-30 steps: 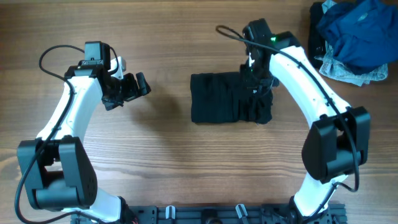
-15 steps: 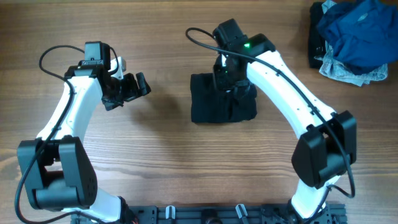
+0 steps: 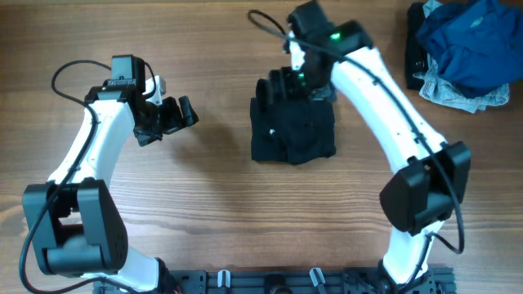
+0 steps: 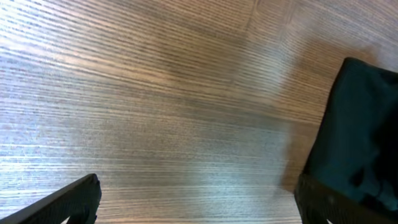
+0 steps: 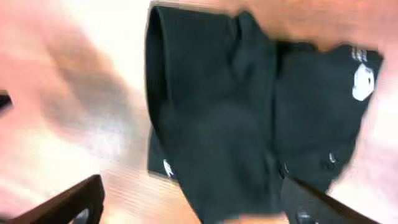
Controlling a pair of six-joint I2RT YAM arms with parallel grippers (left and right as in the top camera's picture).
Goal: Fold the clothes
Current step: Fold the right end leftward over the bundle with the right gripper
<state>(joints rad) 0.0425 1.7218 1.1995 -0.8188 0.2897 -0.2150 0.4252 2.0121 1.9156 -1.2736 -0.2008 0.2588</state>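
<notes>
Black garment (image 3: 294, 131) sits compactly folded on the wooden table (image 3: 204, 212), right gripper (image 3: 276, 88) spread empty over its far edge, left gripper (image 3: 173, 116) likewise spread, well to its left; folding looks about done, but the right arm has yet to go back down to the garment.

The left arm (image 3: 86, 147) stands at the near left side, bent at the elbow, its white link slanting forward and inward to the wrist. The left tool (image 3: 178, 114) points steeply down, low over the table, its two dark fingers (image 4: 68, 202) spread wide with nothing between them. The right arm (image 3: 384, 106) reaches in a long arc from the near right side across to the middle, its wrist tipped downward. The right tool (image 3: 282, 88) faces down, its fingers (image 5: 68, 202) wide apart and clasping nothing
</notes>
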